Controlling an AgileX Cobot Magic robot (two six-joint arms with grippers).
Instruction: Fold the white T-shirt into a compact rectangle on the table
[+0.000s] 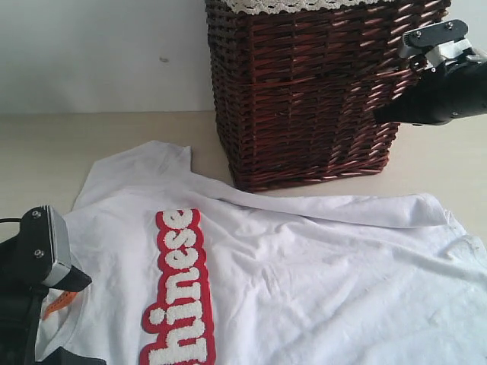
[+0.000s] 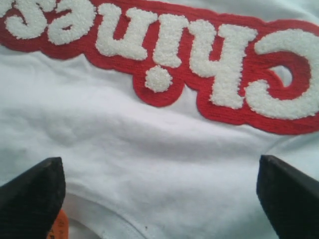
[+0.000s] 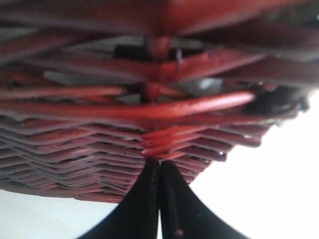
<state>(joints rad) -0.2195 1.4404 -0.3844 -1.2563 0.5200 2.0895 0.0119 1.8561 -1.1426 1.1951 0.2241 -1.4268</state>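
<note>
- left gripper [image 2: 157, 167]: jaws spread wide, gripping nothing, with the white T-shirt [image 2: 149, 144] directly under them. Can't tell if the tips touch the cloth.
- Left wrist view only: the red strip [image 2: 164, 64] sits just ahead of the jaws, with fuzzy, towelling-like white letters raised on a flat red backing. The orange neck tag [image 2: 59, 226] peeks out right beside one jaw, at the stitched collar seam.
- right gripper [image 3: 159, 167]: jaws pressed together, holding nothing, tips right up at the wall of the wicker basket [image 3: 149, 99]. Can't tell if they make contact.
- Right wrist view only: weave detail straight ahead of the jaws, glossy dark red-brown canes in tight horizontal rows, some with gaps.
- Exterior view only: overall layout. The shirt lies unfolded and spread on the pale beige matte surface [image 1: 46, 152], smooth cotton with soft creases and one short sleeve out flat.
- The basket stands on the surface, its base just beside the shirt's far edge, with a pale lace trim [image 1: 304, 4] at the rim.
- The right jaws are well apart from the shirt, up against the basket's side.
</note>
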